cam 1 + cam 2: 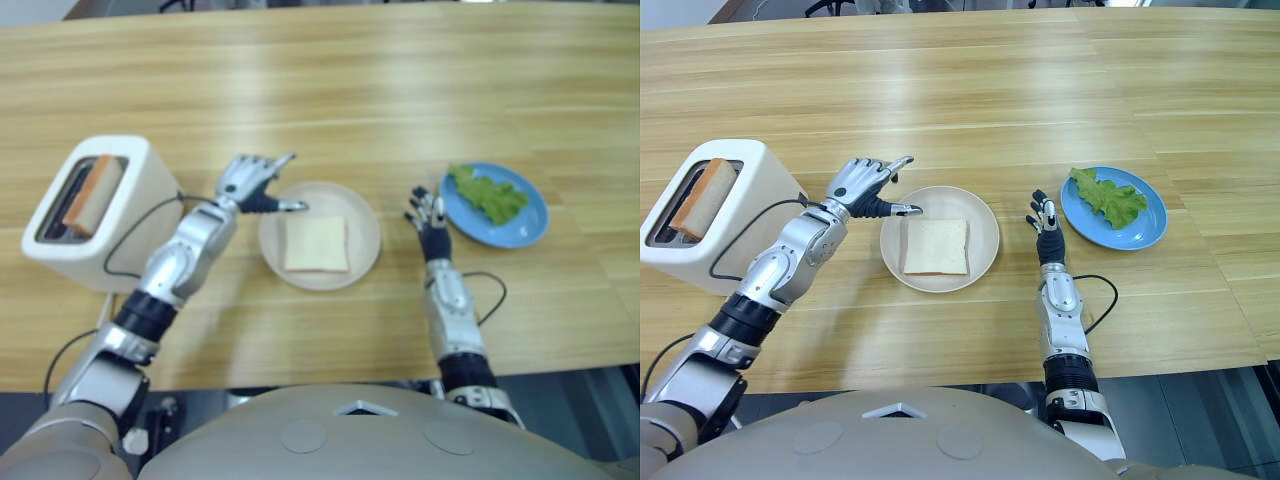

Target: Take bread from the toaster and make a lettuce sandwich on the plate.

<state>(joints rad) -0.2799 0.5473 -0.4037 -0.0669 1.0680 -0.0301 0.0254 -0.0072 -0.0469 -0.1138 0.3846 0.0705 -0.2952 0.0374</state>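
Note:
A white toaster [88, 208] stands at the left with one slice of bread [90, 192] sticking up from its slot. A beige plate [368, 225] in the middle holds a slice of white bread [316, 243] lying flat. My left hand [250, 183] hovers at the plate's left rim, fingers spread and holding nothing. A blue plate [528, 228] at the right carries a green lettuce leaf [488, 193]. My right hand [428, 217] hovers between the two plates, fingers straight and empty, just left of the blue plate.
A black cable [135, 235] runs from my left wrist across the table's front left, under my left arm. Another thin cable [1102, 297] loops beside my right forearm. The table's front edge [1160, 367] lies close below the plates.

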